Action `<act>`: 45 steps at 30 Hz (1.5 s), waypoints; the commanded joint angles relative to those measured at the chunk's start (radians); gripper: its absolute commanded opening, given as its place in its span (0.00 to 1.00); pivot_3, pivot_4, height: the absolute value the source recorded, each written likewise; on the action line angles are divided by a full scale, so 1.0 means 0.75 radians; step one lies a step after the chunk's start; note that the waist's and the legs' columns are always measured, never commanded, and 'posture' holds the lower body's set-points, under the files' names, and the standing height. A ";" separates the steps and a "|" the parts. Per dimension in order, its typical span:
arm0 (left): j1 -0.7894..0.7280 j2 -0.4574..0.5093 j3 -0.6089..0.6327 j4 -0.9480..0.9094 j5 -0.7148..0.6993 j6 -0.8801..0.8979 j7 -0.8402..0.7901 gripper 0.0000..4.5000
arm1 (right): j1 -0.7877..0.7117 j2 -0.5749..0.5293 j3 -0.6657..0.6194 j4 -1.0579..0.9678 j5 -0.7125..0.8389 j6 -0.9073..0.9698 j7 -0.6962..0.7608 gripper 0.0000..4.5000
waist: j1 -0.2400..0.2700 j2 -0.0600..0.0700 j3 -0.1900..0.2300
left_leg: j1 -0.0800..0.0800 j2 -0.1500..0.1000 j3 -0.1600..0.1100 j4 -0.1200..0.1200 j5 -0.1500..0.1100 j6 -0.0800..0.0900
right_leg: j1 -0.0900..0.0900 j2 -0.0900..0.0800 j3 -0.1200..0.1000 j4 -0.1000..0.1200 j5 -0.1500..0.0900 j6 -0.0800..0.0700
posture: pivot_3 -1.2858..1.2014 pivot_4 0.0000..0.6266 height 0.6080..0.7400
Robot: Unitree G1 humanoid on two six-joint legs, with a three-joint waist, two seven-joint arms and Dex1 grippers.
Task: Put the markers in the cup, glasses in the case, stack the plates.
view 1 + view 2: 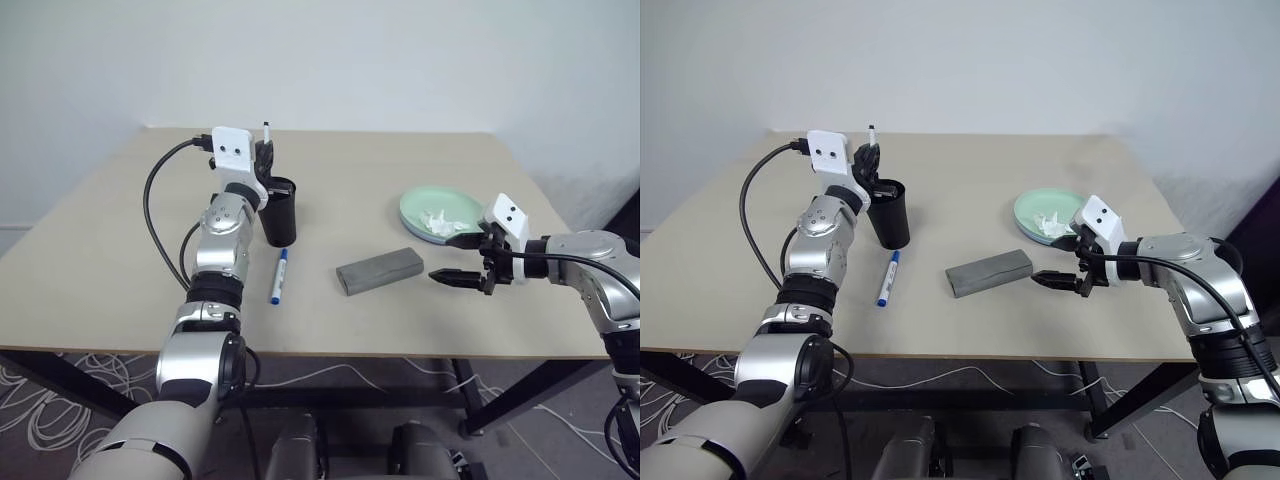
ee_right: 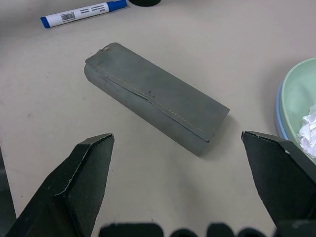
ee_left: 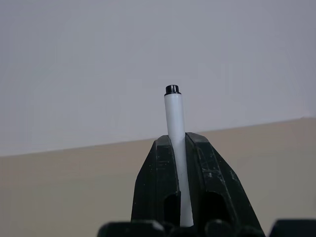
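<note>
My left gripper (image 1: 265,152) is raised beside the black cup (image 1: 279,214), just left of its rim. It is shut on the thin white marker (image 3: 174,116), whose black cap points upward. The blue-capped marker (image 1: 279,277) lies flat on the table in front of the cup. The grey case (image 1: 379,271) lies closed at the table's middle. My right gripper (image 1: 442,258) hangs open just right of the case, with nothing between its fingers. The mint green plate (image 1: 452,203) rests on the light blue plate (image 2: 279,111), whose rim peeks out beneath. The glasses are out of view.
A crumpled white tissue (image 1: 436,218) lies in the green plate. The beige table (image 1: 100,260) has bare room on its left side and along the back. A black cable loops from my left wrist over the table's left part.
</note>
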 commanded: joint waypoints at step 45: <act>0.065 -0.017 -0.336 -0.851 0.040 2.333 0.215 0.73 | -0.092 -0.004 0.001 0.005 -0.007 -0.027 0.027 1.00 | 0.000 0.000 0.000 | 0.004 -0.001 -0.008 -0.004 0.004 -0.006 | 0.000 0.000 0.002 0.001 0.000 0.000 | 0.52 0.00 0.24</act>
